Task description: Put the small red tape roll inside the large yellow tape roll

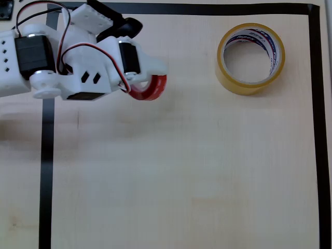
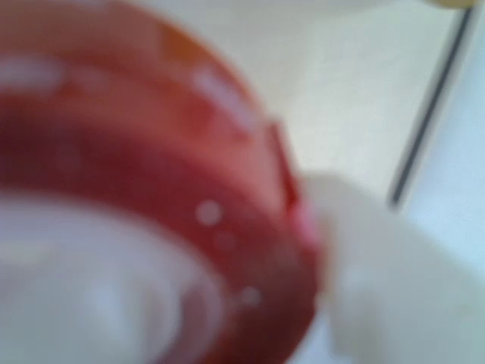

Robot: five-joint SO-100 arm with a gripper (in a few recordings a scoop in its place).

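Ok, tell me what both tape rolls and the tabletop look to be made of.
The small red tape roll: glossy plastic film, judging by its bright highlights; its core is blurred in the wrist view. The large yellow tape roll: translucent yellowish film on a printed white core, likely cardboard. The table: pale matte wood or laminate, with faint grain.

The arm [image 1: 78,62] is white moulded plastic with black servo blocks set into it. Red, black and white cables loop over its top. Two dark diamond-shaped cutouts mark one side panel.
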